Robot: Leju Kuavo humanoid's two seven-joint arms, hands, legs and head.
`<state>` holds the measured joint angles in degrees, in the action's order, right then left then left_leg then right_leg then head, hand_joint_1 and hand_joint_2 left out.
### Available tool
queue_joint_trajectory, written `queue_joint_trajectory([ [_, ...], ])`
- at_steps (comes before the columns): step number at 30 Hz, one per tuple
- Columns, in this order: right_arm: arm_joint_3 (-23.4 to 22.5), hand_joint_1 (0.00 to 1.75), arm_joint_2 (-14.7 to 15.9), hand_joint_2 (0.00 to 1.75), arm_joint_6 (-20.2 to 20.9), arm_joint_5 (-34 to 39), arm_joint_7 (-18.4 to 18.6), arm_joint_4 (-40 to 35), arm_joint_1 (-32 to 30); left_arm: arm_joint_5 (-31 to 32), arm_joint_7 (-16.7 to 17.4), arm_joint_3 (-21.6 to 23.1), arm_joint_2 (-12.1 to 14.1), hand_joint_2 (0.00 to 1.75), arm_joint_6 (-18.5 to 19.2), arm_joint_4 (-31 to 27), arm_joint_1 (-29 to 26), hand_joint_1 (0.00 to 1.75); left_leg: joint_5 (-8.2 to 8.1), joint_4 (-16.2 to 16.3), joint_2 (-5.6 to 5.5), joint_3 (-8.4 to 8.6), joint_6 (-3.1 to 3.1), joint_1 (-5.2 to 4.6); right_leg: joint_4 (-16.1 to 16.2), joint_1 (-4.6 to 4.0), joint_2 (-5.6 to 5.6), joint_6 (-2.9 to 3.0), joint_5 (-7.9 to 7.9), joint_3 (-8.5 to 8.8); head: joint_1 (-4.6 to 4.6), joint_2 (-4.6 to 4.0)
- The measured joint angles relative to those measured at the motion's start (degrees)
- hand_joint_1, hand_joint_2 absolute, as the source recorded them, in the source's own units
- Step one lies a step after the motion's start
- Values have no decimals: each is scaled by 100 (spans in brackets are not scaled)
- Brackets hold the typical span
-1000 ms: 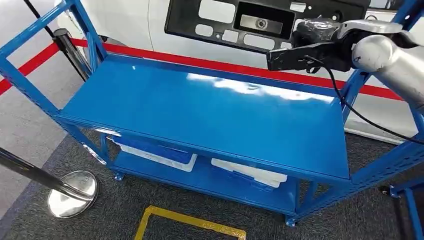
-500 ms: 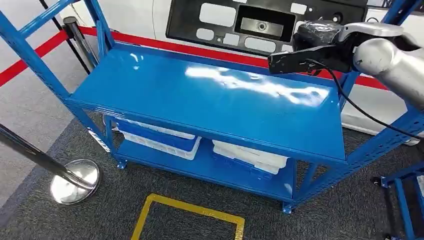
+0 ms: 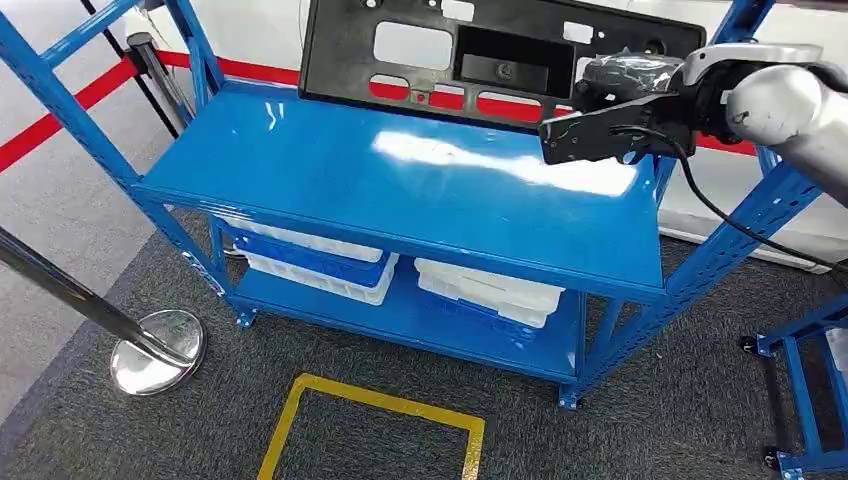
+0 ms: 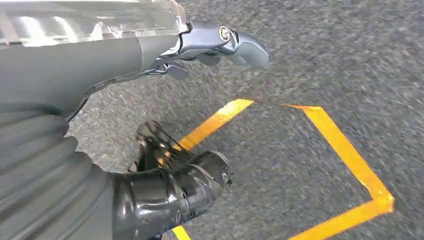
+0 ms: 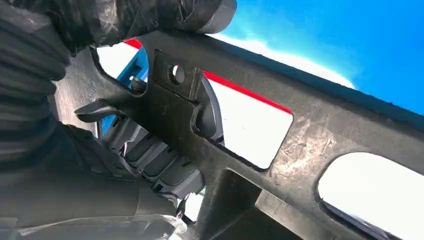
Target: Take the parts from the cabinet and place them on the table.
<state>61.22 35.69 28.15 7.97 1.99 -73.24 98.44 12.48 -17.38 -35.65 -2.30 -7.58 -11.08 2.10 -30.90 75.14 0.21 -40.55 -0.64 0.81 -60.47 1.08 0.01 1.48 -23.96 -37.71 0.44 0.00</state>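
A large black plastic panel (image 3: 470,50) with several cut-outs hangs upright over the back edge of the blue rack's top shelf (image 3: 400,190). My right hand (image 3: 625,85) grips the panel's right end, just above the shelf's back right corner. In the right wrist view the panel (image 5: 300,125) crosses the picture, with the grey fingers (image 5: 160,165) wrapped behind one of its bars and the thumb on top. My left hand (image 4: 165,60) hangs over grey carpet with its fingers apart and nothing in it.
White and blue trays (image 3: 315,265) (image 3: 490,290) lie on the rack's lower shelf. A chrome stanchion base (image 3: 155,350) and its slanted pole stand at the left. A yellow tape square (image 3: 370,420) marks the carpet in front. Another blue frame (image 3: 800,400) stands at the right.
The camera has shifted, so the rack sits differently in the picture. The panel in my right hand has come down and nearer, from beyond the shelf's back edge to over it.
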Motion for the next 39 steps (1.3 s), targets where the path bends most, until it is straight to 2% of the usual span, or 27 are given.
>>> queue_joint_trajectory([
  [4, 7, 175, 0, 175, 2, 14, 3, -12, 8, 7, 5, 0, 0, 175, 0, 0, 0, 0, 41, -42, 0, 41, 3, 0, -1, -1, 0, -2, 9, -14, 2, 0],
  [5, 92, 175, -15, 175, 0, 165, 101, -167, 105, 48, 40, -7, 2, 175, -22, 0, 8, 0, 308, -729, -1, 585, 57, -4, -4, -13, 5, -22, 104, -123, 0, 0],
  [6, 122, 175, -37, 175, -6, 210, 140, -223, 136, 67, 46, -11, 4, 175, -24, 0, 11, 0, 294, -990, -1, 787, 81, -6, -4, -13, 9, -29, 128, -143, 2, -2],
  [7, 201, 175, -81, 175, -17, 278, 214, -341, 271, 78, 55, -17, 22, 175, -39, -7, 47, 0, 63, -1705, -7, 1177, 117, -60, 6, -23, -9, -95, 247, -205, 7, 0],
  [8, 368, 175, -269, 175, -116, 403, 337, -490, 295, 131, 40, -37, 13, 175, 7, -7, 50, 0, 426, -1871, 32, 995, 242, -21, 30, -25, 4, -216, 162, -327, 13, -2],
  [9, 370, 175, -306, 175, -138, 429, 345, -553, 297, 140, 40, -55, 13, 175, 15, -7, 46, 0, 501, -1868, 43, 911, 309, -24, -286, -19, 0, -217, -217, -434, 9, -2],
  [11, 387, 175, -356, 175, -151, 444, 346, -624, 282, 155, 35, -68, 9, 175, 22, -7, 55, 0, 612, -1848, 47, 746, 328, -29, -1154, -17, 2, -251, -782, -627, 6, 0],
  [12, 392, 175, -365, 175, -159, 453, 345, -656, 270, 157, 33, -76, 9, 175, 26, -7, 54, 0, 671, -1828, 45, 652, 329, -29, -1534, -9, 1, -271, -857, -660, 9, 0],
  [14, 394, 175, -378, 175, -175, 457, 346, -687, 266, 175, 31, -98, 7, 175, 33, -7, 49, 0, 758, -1777, 41, 492, 317, -22, -1526, 13, 0, -289, -582, -430, 9, 0],
  [15, 394, 175, -380, 175, -186, 462, 343, -704, 270, 192, 33, -103, 2, 175, 33, -7, 44, 0, 801, -1733, 36, 399, 302, -22, -1162, 19, -1, -280, -379, -121, 9, 0],
  [16, 394, 175, -380, 175, -199, 473, 326, -717, 272, 194, 33, -105, 0, 175, 33, -7, 43, 0, 829, -1688, 34, 332, 286, -22, -713, 16, 1, -249, -305, 218, 9, -2],
  [17, 389, 175, -387, 175, -210, 486, 298, -745, 282, 205, 37, -105, -10, 175, 33, -7, 44, 0, 849, -1650, 34, 273, 264, -22, -249, -12, 3, -196, -430, 578, 9, 0],
  [18, 389, 175, -422, 175, -227, 499, 287, -774, 290, 212, 40, -107, -22, 175, 33, -7, 48, 0, 889, -1620, 34, 233, 221, -36, 151, -41, -4, -181, -561, 760, 4, 0],
  [21, 394, 175, -426, 175, -308, 523, 276, -785, 274, 253, 64, -111, -24, 175, 22, -7, 32, 0, 1080, -1720, 36, 203, 113, -14, 194, -78, -15, -136, -417, 671, 9, 0],
  [22, 400, 175, -430, 175, -317, 525, 267, -789, 262, 258, 72, -111, -24, 175, 22, -7, 37, 0, 1036, -1734, 32, 145, 91, -5, 331, 23, -55, -75, -289, 673, 9, -2],
  [24, 400, 175, -457, 175, -328, 532, 234, -807, 257, 262, 77, -111, -37, 175, 20, -7, 34, 0, 451, -1286, 16, -13, 34, 10, 373, 2, -79, -9, -137, 545, 2, -2],
  [26, 402, 175, -461, 175, -347, 532, 223, -809, 239, 271, 72, -111, -33, 175, 22, -7, 26, 0, -77, -381, 14, -235, -38, 50, 368, 5, -81, -13, -8, 376, 2, -2],
  [27, 405, 175, -461, 175, -356, 538, 219, -809, 234, 275, 72, -111, -33, 175, 24, -7, 24, 0, -112, -142, 15, -273, -65, 65, 362, 14, -80, -26, 40, 307, 0, -2],
  [28, 405, 175, -461, 175, -372, 543, 208, -814, 213, 282, 72, -111, -33, 175, 24, -7, 25, 0, 6, -45, 15, -217, -105, 93, 337, 39, -80, -59, 95, 207, 0, 0],
  [29, 405, 175, -461, 175, -387, 549, 199, -833, 190, 306, 72, -111, -33, 175, 26, -7, 30, 0, 232, -246, 16, -5, -159, 132, 298, 78, -79, -110, 133, 120, 0, -2],
  [31, 405, 175, -461, 175, -404, 558, 193, -864, 185, 326, 72, -114, -35, 175, 26, -7, 41, 0, 519, -1111, 24, 617, -267, 230, 191, 142, -83, -191, 180, -23, 0, -2],
  [32, 402, 175, -463, 175, -422, 567, 182, -888, 186, 343, 72, -114, -46, 175, 24, -7, 57, 0, 318, -1448, 6, 824, -365, 217, 147, 107, -87, -234, 191, -109, -7, -2],
  [33, 396, 175, -437, 175, -463, 573, 177, -890, 164, 376, 72, -116, -46, 175, 24, -9, 55, 0, 278, -1620, -51, 889, -257, 171, 102, 89, -90, -280, 234, -156, 11, 0],
  [34, 398, 175, -437, 175, -501, 578, 164, -892, 123, 376, 75, -120, -44, 175, 22, -9, 35, 0, 305, -1572, -43, 812, -180, 169, 108, 82, -86, -316, 301, -162, 0, -2],
  [36, 400, 175, -411, 175, -514, 586, 142, -894, 33, 380, 75, -122, -44, 175, 20, -9, 38, 0, 369, -1554, -56, 755, -87, 135, 179, 106, -96, -377, 408, -164, 4, 0],
  [37, 405, 175, -390, 175, -533, 586, 138, -892, 7, 382, 75, -122, -44, 175, 20, -9, 43, 0, 436, -1595, -28, 710, 23, 179, 145, 134, -87, -391, 310, -206, 5, -2],
  [39, 402, 175, -352, 175, -542, 586, 92, -905, -16, 396, 75, -125, -46, 175, 15, -9, 43, 0, 553, -1595, -20, 578, 165, 130, -431, 124, -67, -370, -356, -382, 13, 0],
])
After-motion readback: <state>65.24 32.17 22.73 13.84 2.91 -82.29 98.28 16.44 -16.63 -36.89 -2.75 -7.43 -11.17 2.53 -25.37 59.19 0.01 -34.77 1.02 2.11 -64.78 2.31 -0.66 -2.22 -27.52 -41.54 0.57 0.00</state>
